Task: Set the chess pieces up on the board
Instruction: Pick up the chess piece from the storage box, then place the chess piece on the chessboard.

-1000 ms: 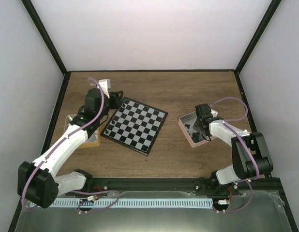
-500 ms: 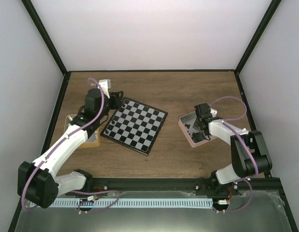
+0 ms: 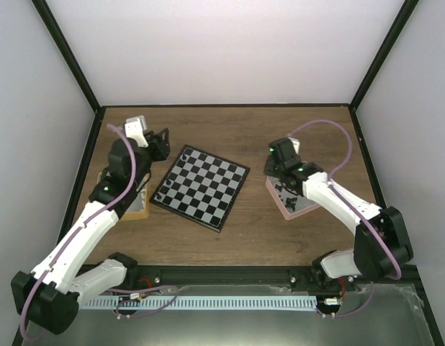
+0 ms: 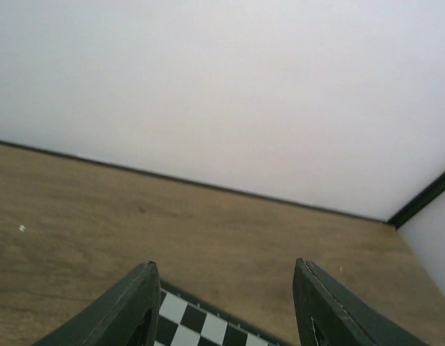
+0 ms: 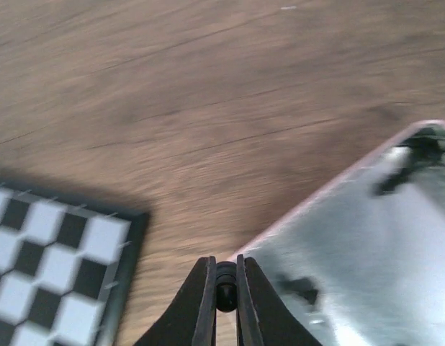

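Left arm first: in the last second it's moved a little to the left, away from the board. The left gripper (image 3: 162, 141) now hangs over the table with its fingers spread wide and nothing between them. The board (image 3: 202, 186) sits just below and ahead of it, with one corner poking in between the fingertips in the wrist view. I'd say that side is between picks and ready for another.

The right side is where the real change is. The right gripper (image 3: 275, 163) was down in the pink tray (image 3: 276, 200) a moment ago and has now lifted out. Its fingers are nearly closed and pinch a small black piece (image 5: 225, 288). The tray edge is directly under the fingers, and the board's near corner is ahead and off to their left, with bare table between. So it looks like the pick worked and the carry to the board comes next.

More black pieces (image 3: 289, 193) are left in that tray. Nothing's blocking the way across. I can't tell whether any pieces are already on the squares, since it's too small to see.
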Action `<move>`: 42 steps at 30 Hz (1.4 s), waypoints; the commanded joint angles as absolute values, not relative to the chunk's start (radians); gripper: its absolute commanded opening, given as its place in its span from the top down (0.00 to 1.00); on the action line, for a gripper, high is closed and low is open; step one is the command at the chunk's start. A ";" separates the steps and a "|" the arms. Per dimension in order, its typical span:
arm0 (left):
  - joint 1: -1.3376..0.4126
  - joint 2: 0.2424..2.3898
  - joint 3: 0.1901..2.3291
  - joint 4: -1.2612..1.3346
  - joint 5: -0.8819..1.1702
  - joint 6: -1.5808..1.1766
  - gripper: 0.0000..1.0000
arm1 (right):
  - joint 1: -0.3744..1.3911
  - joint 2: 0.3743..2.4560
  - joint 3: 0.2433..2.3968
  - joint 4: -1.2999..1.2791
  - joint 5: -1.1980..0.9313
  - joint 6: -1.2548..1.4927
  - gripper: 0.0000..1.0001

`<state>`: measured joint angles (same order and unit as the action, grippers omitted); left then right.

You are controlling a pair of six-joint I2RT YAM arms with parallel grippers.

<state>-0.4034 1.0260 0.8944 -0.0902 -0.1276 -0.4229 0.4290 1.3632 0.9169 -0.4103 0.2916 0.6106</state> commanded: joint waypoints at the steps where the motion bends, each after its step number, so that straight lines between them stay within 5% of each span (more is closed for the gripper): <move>1: -0.399 0.936 0.924 -0.096 -0.230 -0.427 0.47 | 0.603 1.422 1.019 -0.390 0.247 0.628 0.98; 20: -0.399 0.710 0.918 -0.088 -0.534 -0.400 0.47 | 1.087 1.895 1.424 -0.174 0.106 0.473 0.97; 42: -0.399 0.650 0.880 -0.053 -0.669 -0.360 0.47 | 1.151 2.212 1.701 -0.309 0.164 0.367 0.96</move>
<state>-0.4034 0.6460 0.8886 -0.0765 -0.6518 -0.3786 1.1324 2.1769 1.6470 -0.2676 0.1398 0.3950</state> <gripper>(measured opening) 0.534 0.063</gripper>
